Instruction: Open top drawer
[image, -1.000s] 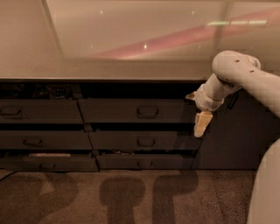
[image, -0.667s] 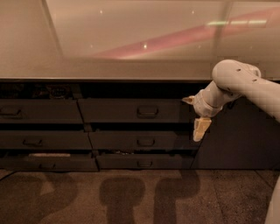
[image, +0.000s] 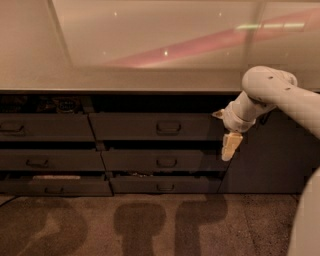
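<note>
The top drawer (image: 130, 127) is a wide dark front under the counter, with a small loop handle (image: 168, 128) at its centre. A dark gap shows above its front. My gripper (image: 228, 146) hangs pointing down, just off the drawer's right end and a little below it, well to the right of the handle. It holds nothing that I can see. The white arm (image: 270, 87) reaches in from the right edge.
A pale counter top (image: 125, 80) runs above the drawers. Two narrower fronts (image: 160, 161) lie below the top drawer, and another column of drawers (image: 45, 127) stands to the left. A plain dark panel (image: 272, 160) fills the right side. Carpeted floor (image: 150, 225) lies in front.
The arm's elbow has dropped a little, and the gripper has sunk slightly. The drawers have not moved.
</note>
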